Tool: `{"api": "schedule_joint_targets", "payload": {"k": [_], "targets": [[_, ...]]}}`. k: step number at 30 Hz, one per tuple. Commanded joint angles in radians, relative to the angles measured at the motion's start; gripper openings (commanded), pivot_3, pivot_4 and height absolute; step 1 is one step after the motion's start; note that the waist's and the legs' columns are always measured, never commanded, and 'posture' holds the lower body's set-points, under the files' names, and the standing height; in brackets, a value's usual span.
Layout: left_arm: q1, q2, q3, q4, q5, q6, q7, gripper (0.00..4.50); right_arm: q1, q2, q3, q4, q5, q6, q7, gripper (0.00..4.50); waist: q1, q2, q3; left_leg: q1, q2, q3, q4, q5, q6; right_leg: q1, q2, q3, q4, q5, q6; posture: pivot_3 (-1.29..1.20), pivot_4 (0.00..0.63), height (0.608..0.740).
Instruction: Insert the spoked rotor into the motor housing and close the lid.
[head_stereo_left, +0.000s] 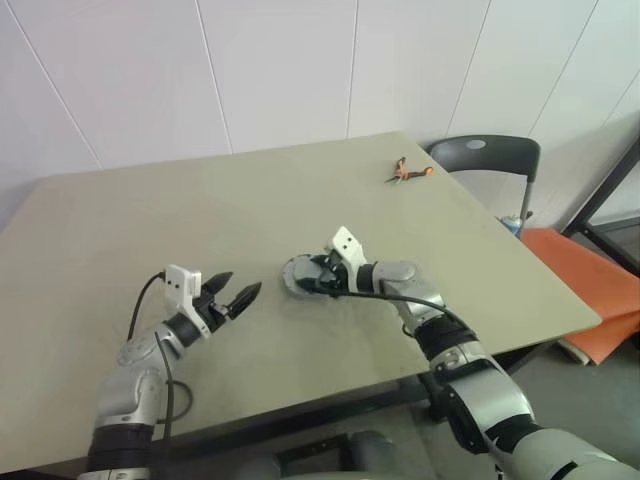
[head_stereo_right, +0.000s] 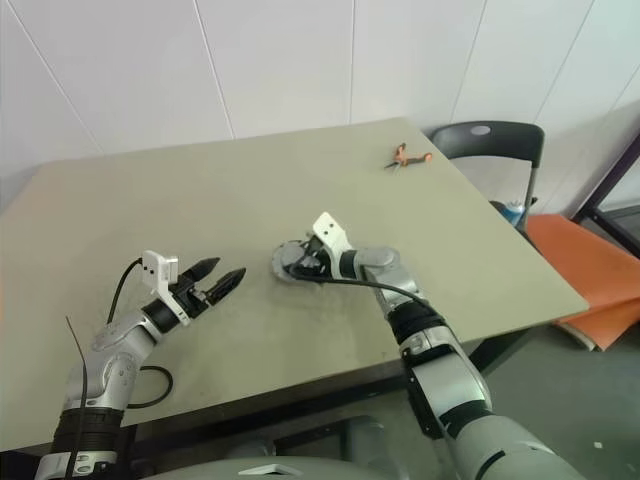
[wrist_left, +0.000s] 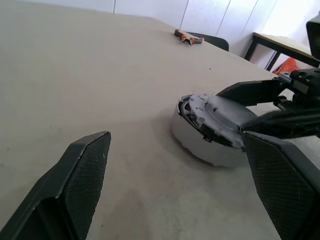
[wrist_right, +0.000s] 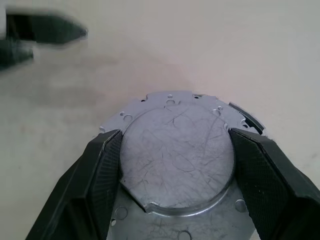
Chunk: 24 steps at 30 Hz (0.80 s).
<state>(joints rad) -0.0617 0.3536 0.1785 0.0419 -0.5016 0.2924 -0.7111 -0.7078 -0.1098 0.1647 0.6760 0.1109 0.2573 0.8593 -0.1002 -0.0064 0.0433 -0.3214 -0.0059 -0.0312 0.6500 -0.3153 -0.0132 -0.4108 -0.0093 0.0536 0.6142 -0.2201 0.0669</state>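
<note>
The lid (wrist_right: 177, 150), a scratched grey metal disc with a raised round centre and small holes round its rim, lies on top of the motor housing (wrist_left: 200, 150), a pale round body standing mid-table. My right gripper (head_stereo_left: 322, 277) reaches in from the right, its two black fingers (wrist_right: 102, 170) pressed against opposite sides of the lid's raised centre. A dark slit shows at one edge between lid and housing. The spoked rotor is hidden. My left gripper (head_stereo_left: 243, 283) hovers just left of the housing, open, empty and pointing toward it.
Orange-handled pliers (head_stereo_left: 408, 172) lie near the far right corner of the beige table (head_stereo_left: 200, 220). A dark chair (head_stereo_left: 485, 155) stands behind that corner, and an orange mat (head_stereo_left: 590, 290) lies on the floor to the right.
</note>
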Motion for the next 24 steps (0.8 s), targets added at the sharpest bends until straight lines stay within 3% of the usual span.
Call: {"api": "schedule_joint_targets", "payload": {"k": [1,8,24], "targets": [[-0.015,0.003,0.003,-0.012,0.003,-0.019,-0.005,4.50,-0.047,0.022,-0.060,-0.045,0.070,0.059,-0.006,3.03,0.004,0.000,0.000,-0.001,0.000,0.000,0.000,0.000,0.000,-0.001,0.000,0.000,0.000,0.000,0.000,0.00,0.000,0.740],[-0.013,-0.001,-0.001,-0.015,0.003,-0.014,-0.003,4.50,-0.052,0.018,-0.052,-0.038,0.038,0.030,-0.044,3.03,0.006,0.000,0.000,-0.018,-0.001,0.000,0.000,0.000,0.000,-0.018,-0.002,0.000,0.000,0.005,0.000,0.00,0.000,0.740],[-0.012,-0.002,-0.003,-0.013,0.001,-0.012,-0.006,4.50,-0.054,-0.025,0.014,-0.036,-0.030,0.009,-0.007,3.03,0.006,0.000,0.000,-0.018,-0.001,0.000,0.000,0.000,0.000,-0.017,-0.002,0.000,0.001,0.005,0.000,0.00,0.000,0.740]]}}
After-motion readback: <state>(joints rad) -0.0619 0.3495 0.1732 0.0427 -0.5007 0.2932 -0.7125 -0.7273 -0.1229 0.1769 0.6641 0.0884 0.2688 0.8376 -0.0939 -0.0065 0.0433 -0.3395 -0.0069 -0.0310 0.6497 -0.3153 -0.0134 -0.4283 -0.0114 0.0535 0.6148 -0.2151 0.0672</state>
